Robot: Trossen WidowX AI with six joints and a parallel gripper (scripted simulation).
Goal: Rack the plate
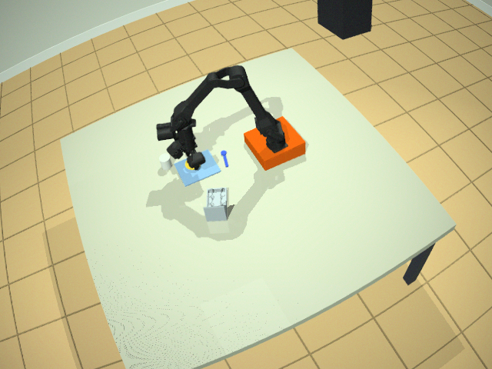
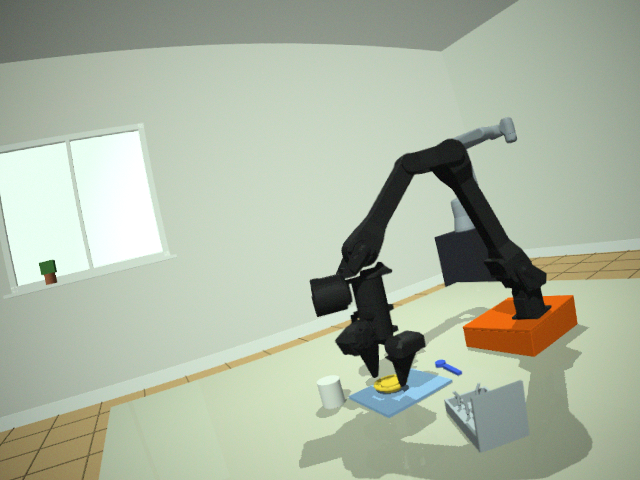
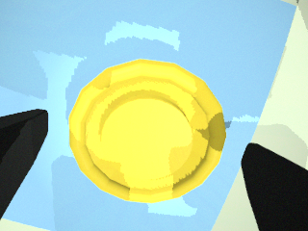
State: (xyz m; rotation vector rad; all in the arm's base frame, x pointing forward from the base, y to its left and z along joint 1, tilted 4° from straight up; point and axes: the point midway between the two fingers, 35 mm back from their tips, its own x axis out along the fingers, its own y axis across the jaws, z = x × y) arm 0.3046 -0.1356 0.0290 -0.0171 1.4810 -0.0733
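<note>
A yellow round plate (image 1: 189, 165) (image 2: 385, 384) (image 3: 146, 137) lies flat on the light blue mat (image 1: 210, 168) (image 2: 429, 384) (image 3: 255, 34). My gripper (image 2: 389, 381) (image 3: 148, 138) is open and empty, pointing down just above the plate. In the wrist view one finger is on each side of the plate, with a gap between each finger and the rim. In the top view the gripper hides part of the plate. The grey dish rack (image 1: 216, 213) (image 2: 500, 417) stands apart from the mat, with thin rails and a tall end wall; no plate is in it.
A white cylinder (image 1: 165, 161) (image 2: 330, 392) stands close beside the mat. A blue spoon-like object (image 1: 225, 158) (image 2: 449, 367) lies between the mat and the arm's orange base block (image 1: 284, 159) (image 2: 498, 338).
</note>
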